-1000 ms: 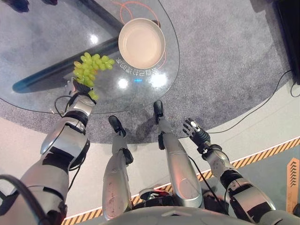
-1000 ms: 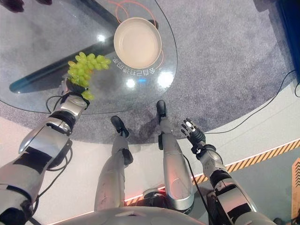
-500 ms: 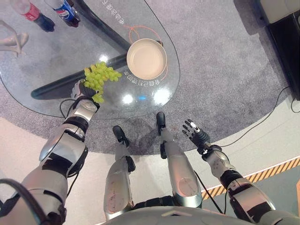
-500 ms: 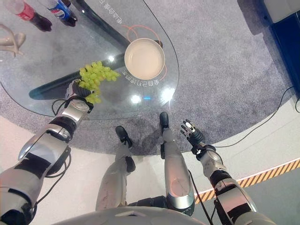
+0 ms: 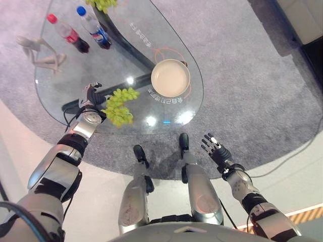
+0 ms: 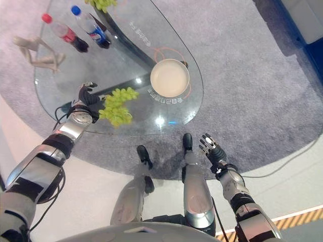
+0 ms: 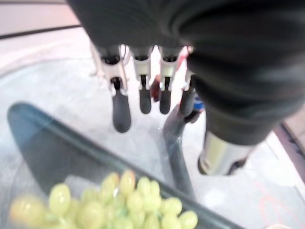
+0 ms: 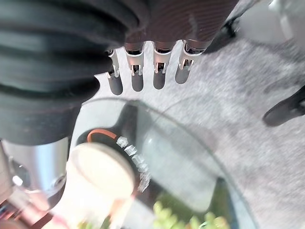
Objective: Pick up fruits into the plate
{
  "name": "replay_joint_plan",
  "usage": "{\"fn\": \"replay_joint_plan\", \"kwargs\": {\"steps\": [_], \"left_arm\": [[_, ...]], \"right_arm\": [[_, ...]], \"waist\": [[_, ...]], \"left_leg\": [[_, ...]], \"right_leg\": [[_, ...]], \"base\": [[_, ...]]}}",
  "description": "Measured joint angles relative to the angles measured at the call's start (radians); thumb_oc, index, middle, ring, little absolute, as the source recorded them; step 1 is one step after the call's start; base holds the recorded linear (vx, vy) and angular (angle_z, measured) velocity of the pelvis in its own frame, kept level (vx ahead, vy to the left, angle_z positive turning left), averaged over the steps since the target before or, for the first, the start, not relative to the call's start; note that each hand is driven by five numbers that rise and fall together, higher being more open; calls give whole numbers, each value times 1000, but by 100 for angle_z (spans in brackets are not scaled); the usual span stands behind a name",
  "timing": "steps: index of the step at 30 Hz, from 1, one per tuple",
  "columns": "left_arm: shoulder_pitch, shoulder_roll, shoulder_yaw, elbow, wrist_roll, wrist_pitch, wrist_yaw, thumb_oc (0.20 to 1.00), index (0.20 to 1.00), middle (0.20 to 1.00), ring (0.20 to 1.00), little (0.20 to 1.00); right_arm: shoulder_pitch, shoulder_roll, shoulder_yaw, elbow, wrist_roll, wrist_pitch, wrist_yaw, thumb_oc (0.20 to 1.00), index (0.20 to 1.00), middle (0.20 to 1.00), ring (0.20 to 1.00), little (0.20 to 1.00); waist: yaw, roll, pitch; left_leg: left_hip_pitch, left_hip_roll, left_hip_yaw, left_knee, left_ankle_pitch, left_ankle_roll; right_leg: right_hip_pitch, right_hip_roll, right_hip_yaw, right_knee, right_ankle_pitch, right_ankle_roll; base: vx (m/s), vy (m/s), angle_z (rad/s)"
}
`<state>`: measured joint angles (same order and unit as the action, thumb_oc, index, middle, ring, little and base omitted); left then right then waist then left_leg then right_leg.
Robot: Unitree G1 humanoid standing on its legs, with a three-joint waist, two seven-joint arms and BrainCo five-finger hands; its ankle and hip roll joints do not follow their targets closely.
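A bunch of green grapes (image 5: 120, 106) lies on the glass table (image 5: 60, 75), left of the round cream plate (image 5: 170, 78), which holds nothing. My left hand (image 5: 93, 97) hovers just left of the bunch, and the left wrist view shows its fingers (image 7: 121, 110) straight above the grapes (image 7: 124, 205) and holding nothing. My right hand (image 5: 216, 148) hangs open with fingers spread, off the table's near edge over the carpet. In the right wrist view the plate (image 8: 100, 171) shows past its straight fingers (image 8: 137, 78).
A red-capped bottle (image 5: 68, 33) and a blue-capped bottle (image 5: 94, 26) stand at the table's far left. A pale wooden figure (image 5: 43, 53) lies beside them. A second green bunch (image 5: 103, 4) sits at the far edge. Grey carpet surrounds the table.
The camera has moved, bringing the table's far end into view. My left hand has risen, staying at the left side of the grapes. The grapes and plate stay put.
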<state>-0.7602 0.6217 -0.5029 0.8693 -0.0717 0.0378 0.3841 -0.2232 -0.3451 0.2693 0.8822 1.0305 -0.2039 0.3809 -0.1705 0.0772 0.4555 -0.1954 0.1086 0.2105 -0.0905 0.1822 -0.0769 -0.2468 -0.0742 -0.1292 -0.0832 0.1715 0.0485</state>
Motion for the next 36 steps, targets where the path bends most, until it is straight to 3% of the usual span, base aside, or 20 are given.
{"fn": "replay_joint_plan", "kwargs": {"steps": [10, 11, 12, 13, 24, 28, 30, 36], "left_arm": [[69, 58, 31, -129, 74, 3, -84, 200, 200, 200, 200, 200], [76, 59, 37, -129, 75, 4, -88, 228, 228, 228, 228, 228], [82, 59, 38, -128, 75, 7, -90, 793, 793, 793, 793, 793], [87, 59, 38, -128, 75, 11, -96, 1000, 1000, 1000, 1000, 1000], [59, 21, 4, 36, 75, 71, -94, 1000, 1000, 1000, 1000, 1000], [-18, 10, -34, 123, 75, 87, -87, 1000, 1000, 1000, 1000, 1000], [-120, -3, -55, 186, 75, 92, -67, 1000, 1000, 1000, 1000, 1000], [-196, -41, -107, 254, 76, 119, -17, 1000, 1000, 1000, 1000, 1000]], "right_arm": [[64, -14, -41, -171, 0, -31, -5, 1000, 1000, 1000, 1000, 1000], [67, -14, -41, -180, 0, -31, -7, 1000, 1000, 1000, 1000, 1000], [69, -14, -41, -183, 0, -30, -7, 1000, 1000, 1000, 1000, 1000], [71, -14, -41, -183, 0, -29, -7, 1000, 1000, 1000, 1000, 1000], [74, -9, -23, -106, 0, 7, -11, 1000, 1000, 1000, 1000, 1000], [55, 13, -6, -72, 2, 19, -4, 1000, 1000, 1000, 1000, 1000], [20, 15, 24, -67, 8, 19, 1, 1000, 1000, 1000, 1000, 1000], [-24, 16, 57, -47, 31, 16, 27, 1000, 1000, 1000, 1000, 1000]], "waist": [[1, -3, -77], [1, -4, -79], [1, -5, -80], [1, -6, -80], [-4, -26, -73], [-26, -77, -39], [-33, -106, 35], [-57, -104, 85]], "left_leg": [[32, 2, -17, 0, -7, -6], [33, 2, -17, 0, -7, -6], [35, 2, -17, 0, -7, -6], [35, 2, -17, 0, -7, -6], [-29, 1, -2, 2, 0, -1], [-47, 0, 15, 2, 1, 1], [-66, -4, 34, 2, 10, 6], [-116, -1, 49, 15, 11, 6]], "right_leg": [[45, 2, -20, -8, -1, 0], [47, 2, -19, -8, -1, 0], [48, 2, -20, -8, -1, 1], [48, 2, -19, -8, -2, 2], [-39, 3, 3, 17, -4, 5], [-76, 3, 19, 33, -4, 5], [-116, 0, 40, 56, -4, 5], [-189, 3, 61, 91, -1, 1]], "base": [[74, -4, 5], [64, -9, 1], [49, -2, 0], [0, 0, 0], [-19, -16, -4], [-56, -40, -13], [-117, -52, -19], [-46, -43, -12]]}}
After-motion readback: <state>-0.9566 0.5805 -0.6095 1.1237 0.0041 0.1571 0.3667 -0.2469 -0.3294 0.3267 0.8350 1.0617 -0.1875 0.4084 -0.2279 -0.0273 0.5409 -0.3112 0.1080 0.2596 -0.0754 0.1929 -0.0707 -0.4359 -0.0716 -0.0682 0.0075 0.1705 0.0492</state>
